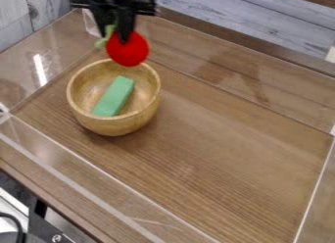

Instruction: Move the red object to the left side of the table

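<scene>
Red object point(127, 51) in gripper point(120, 35) — above wooden bowl point(147, 108) rim, green block point(114, 95) inside.

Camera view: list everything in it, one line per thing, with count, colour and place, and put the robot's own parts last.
red object: one, red with a light green stem, held in the air above the far rim of the bowl, toward the upper left of the picture.
wooden bowl: one, light wood, standing on the left half of the table.
green block: one, light green, lying inside the bowl.
table: one, brown wood grain.
clear walls: low transparent panels along the table's edges.
tool: one, black, pointing down at the top left, shut on the red object's stem end.
</scene>
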Controlling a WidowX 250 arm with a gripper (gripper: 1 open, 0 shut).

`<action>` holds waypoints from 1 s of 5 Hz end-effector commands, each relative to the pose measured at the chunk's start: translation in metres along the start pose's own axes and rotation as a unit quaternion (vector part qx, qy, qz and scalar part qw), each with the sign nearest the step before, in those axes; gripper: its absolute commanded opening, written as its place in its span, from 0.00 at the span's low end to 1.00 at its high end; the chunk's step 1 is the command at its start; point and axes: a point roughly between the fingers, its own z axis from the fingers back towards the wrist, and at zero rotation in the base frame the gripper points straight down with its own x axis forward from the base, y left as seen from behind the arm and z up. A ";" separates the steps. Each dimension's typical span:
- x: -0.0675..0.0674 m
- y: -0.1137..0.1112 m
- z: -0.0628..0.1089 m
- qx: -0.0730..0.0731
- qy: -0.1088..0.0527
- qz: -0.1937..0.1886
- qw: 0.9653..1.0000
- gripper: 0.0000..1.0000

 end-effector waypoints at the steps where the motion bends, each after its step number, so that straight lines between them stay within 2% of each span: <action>1: 0.022 0.025 0.021 0.014 -0.026 0.039 0.999 0.00; 2: 0.032 0.034 0.022 0.025 -0.021 0.058 0.998 0.00; 4: 0.055 0.056 -0.004 0.044 -0.011 0.077 0.996 0.00; 5: 0.068 0.065 -0.018 0.054 -0.006 0.059 0.997 0.00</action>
